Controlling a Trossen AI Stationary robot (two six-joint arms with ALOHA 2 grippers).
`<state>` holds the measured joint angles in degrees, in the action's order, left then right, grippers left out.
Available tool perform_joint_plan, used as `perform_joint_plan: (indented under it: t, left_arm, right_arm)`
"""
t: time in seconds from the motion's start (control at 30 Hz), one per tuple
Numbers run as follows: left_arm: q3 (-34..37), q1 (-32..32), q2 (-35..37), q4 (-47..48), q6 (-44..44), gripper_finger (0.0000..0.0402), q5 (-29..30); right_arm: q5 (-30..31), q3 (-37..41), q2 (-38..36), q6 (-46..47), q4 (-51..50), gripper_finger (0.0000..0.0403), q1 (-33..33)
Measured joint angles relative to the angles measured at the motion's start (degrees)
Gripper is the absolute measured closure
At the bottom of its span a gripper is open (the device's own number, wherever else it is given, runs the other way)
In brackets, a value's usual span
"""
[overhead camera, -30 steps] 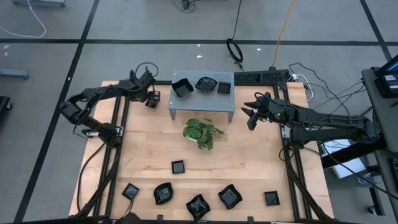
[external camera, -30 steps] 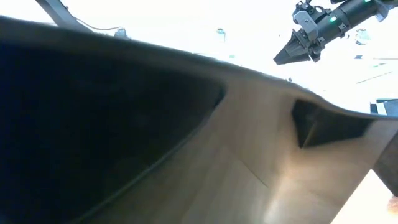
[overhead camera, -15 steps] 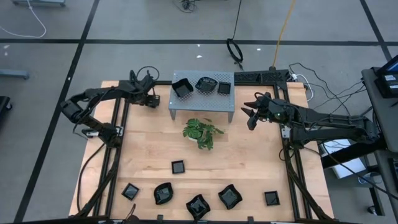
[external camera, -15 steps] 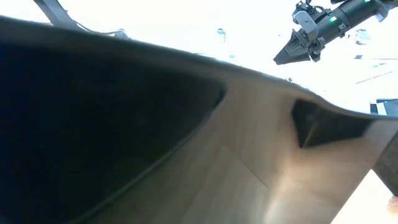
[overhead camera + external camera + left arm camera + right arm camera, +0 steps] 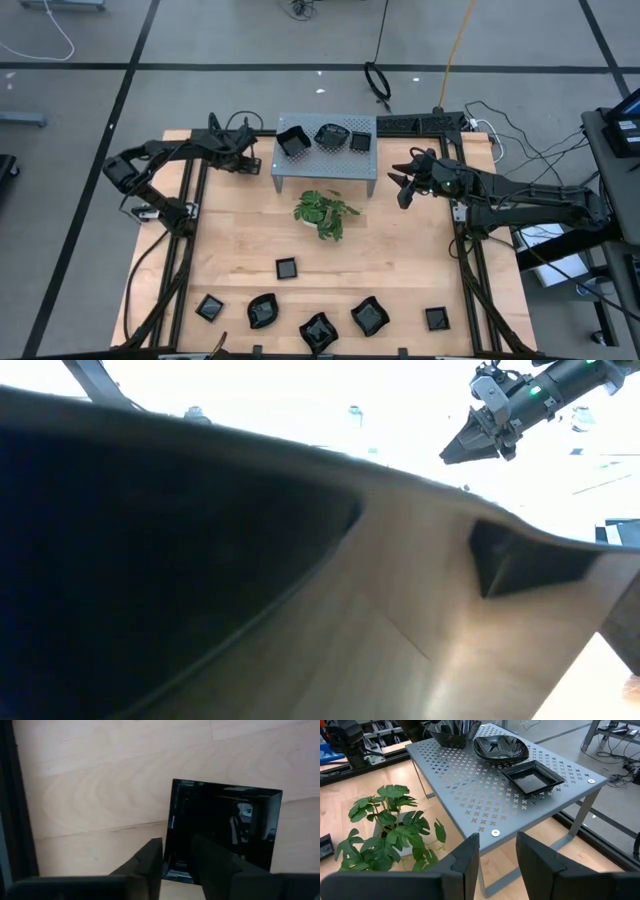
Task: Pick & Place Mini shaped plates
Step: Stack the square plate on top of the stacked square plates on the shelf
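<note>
Left gripper (image 5: 252, 160) sits at the back-left of the table (image 5: 400, 250), just beside the left end of the grey stand (image 5: 325, 165), fingers (image 5: 150, 862) closing on the rim of a square black plate (image 5: 222, 827) that lies flat on the wood. Right gripper (image 5: 400, 190) hovers off the stand's right end, above the table, fingers slightly spread, nothing in them. Three black plates are on the stand top: a deep one (image 5: 451, 731), a round wavy one (image 5: 501, 747), a square one (image 5: 532, 777). Plant (image 5: 325, 213) in front of the stand. One small plate (image 5: 286, 268) mid-table; five more along the front edge, well apart.
</note>
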<state>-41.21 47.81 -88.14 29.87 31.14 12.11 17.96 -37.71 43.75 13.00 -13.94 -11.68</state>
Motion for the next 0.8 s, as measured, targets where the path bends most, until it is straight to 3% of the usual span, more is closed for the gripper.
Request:
perform_joint_plan:
  t: [0.27, 0.8]
  left_arm:
    - [0.0, 0.0, 2.1, 4.3, 4.7, 0.0392, -4.8]
    - [0.2, -5.9, 26.2, 7.9, 13.6, 0.0393, -2.8]
  right_arm:
    - [0.0, 0.0, 0.0, -0.1, 0.0, 0.0287, 0.0]
    - [0.0, 0.0, 0.0, -0.3, -0.1, 0.0287, 0.0]
